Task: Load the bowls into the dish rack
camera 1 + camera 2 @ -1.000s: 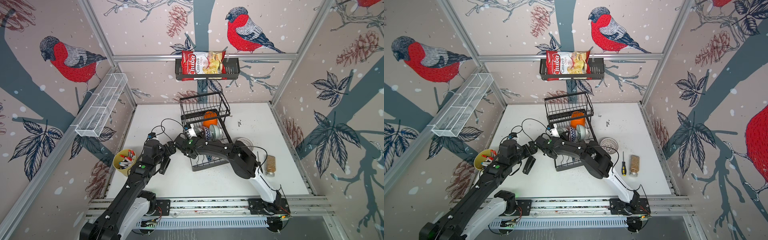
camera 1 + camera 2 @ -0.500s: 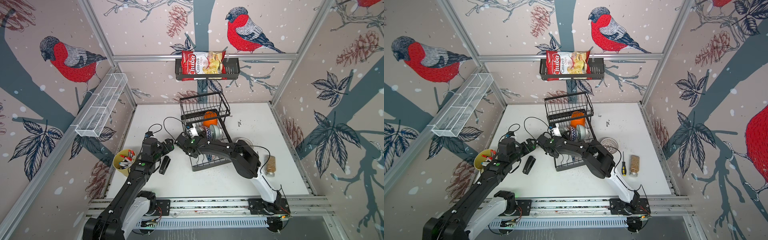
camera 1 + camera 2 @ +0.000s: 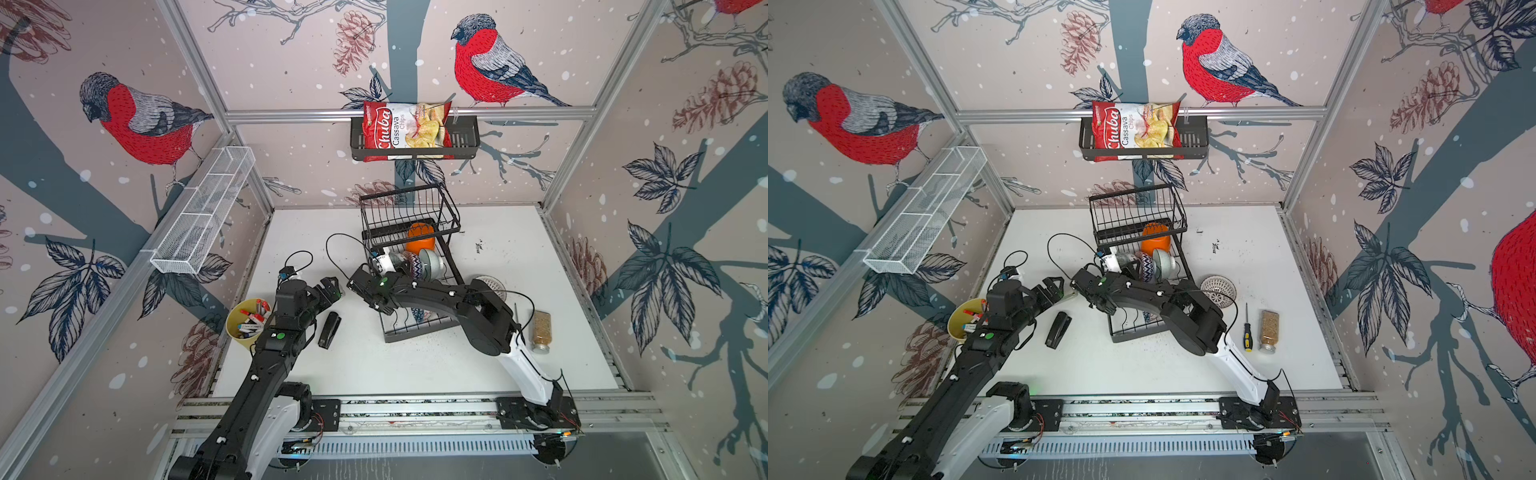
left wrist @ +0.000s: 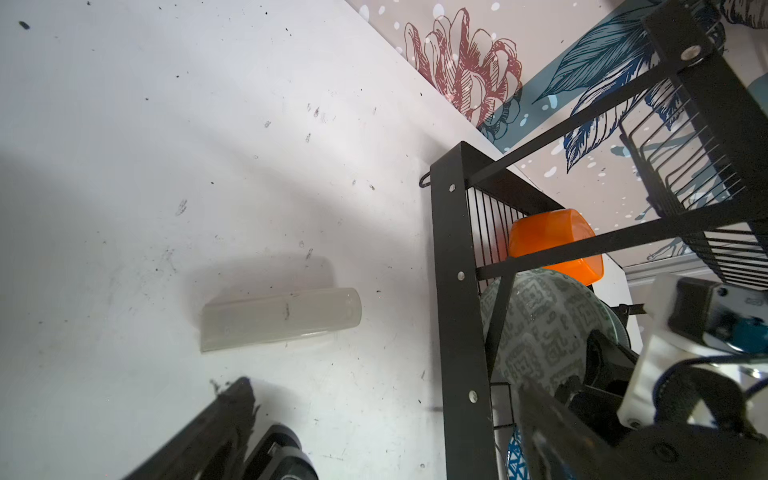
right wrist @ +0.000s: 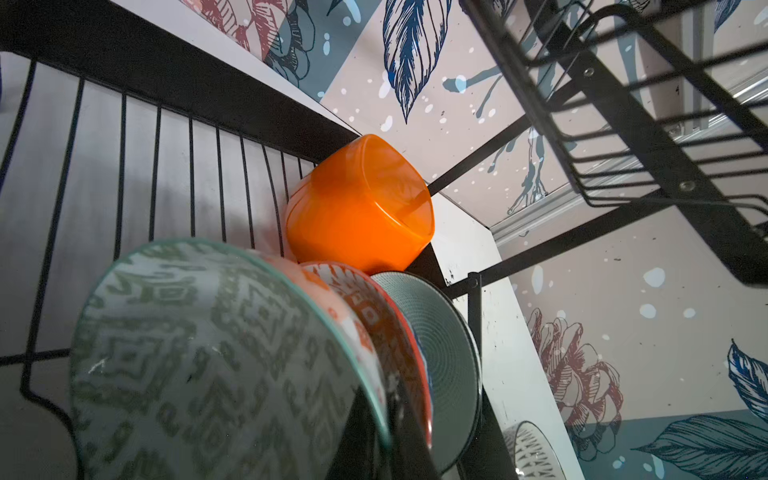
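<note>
right gripper [image 5: 384, 440]: closed, pinching the rim of the grey-green patterned bowl [image 5: 187, 353]. One finger is on the outer wall and the other inside.
grey-green patterned bowl: stands on edge in the base tray of the dish rack [image 3: 415, 334], at the left end of the bowl row and just inside the left side rail.
left gripper [image 3: 334, 289]: jaws wide apart and empty. It hangs over the table just left of the rack, near the right arm's wrist.
orange bowl [image 3: 420, 237]: squarish rim, tipped on its side at the back of the base tray, under the raised basket [image 3: 409, 208].
bowl row: a red-patterned bowl [image 5: 365, 307] leans against the grey-green one. The pale mint bowl [image 3: 432, 264] comes next toward the rack's right side. All are on edge and touching.
front of tray: another patterned bowl [image 3: 417, 314], mostly hidden under the right forearm.
loose bowl [image 3: 1219, 291]: light, lattice-patterned, on the table just right of the rack, not loaded.
stapler [image 3: 329, 330]: black, flat on the table near the left gripper.
clear tube [image 4: 278, 320]: lies on its side on the table, left of the rack.
yellow cup [image 3: 245, 324]: holds pens, at the left table edge.
screwdriver [image 3: 1247, 328] and spice jar [image 3: 1269, 330]: side by side, right of the right arm.
</note>
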Action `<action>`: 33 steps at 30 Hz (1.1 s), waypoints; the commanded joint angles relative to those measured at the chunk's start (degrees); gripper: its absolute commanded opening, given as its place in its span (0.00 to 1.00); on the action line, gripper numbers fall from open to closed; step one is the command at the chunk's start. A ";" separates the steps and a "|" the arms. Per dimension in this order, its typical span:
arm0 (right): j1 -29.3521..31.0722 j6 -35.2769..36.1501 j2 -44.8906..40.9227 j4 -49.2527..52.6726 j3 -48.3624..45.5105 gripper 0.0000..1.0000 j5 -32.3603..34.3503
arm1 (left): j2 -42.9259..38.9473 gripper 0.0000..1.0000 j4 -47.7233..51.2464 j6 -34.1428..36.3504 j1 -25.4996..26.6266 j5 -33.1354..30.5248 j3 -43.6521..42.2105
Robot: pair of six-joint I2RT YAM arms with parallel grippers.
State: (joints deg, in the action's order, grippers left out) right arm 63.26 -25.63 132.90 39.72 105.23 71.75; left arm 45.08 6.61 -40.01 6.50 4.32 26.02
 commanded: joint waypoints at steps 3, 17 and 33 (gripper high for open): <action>0.09 0.77 1.27 0.18 0.67 0.00 0.44 | -0.41 0.96 -2.39 -0.03 -0.18 0.75 -0.80; 1.95 -0.52 4.31 2.61 2.99 0.01 -0.38 | -0.49 0.96 -3.93 0.17 -0.37 2.16 -1.77; 3.63 -1.71 5.59 4.48 6.26 0.06 -1.21 | -1.53 0.96 -4.41 0.26 -0.35 2.53 -1.98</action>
State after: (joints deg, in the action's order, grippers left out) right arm 65.82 -26.96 137.91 44.36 110.78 77.23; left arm 43.55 4.51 -40.25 6.13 5.61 24.12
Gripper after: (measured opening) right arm 0.087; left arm 0.957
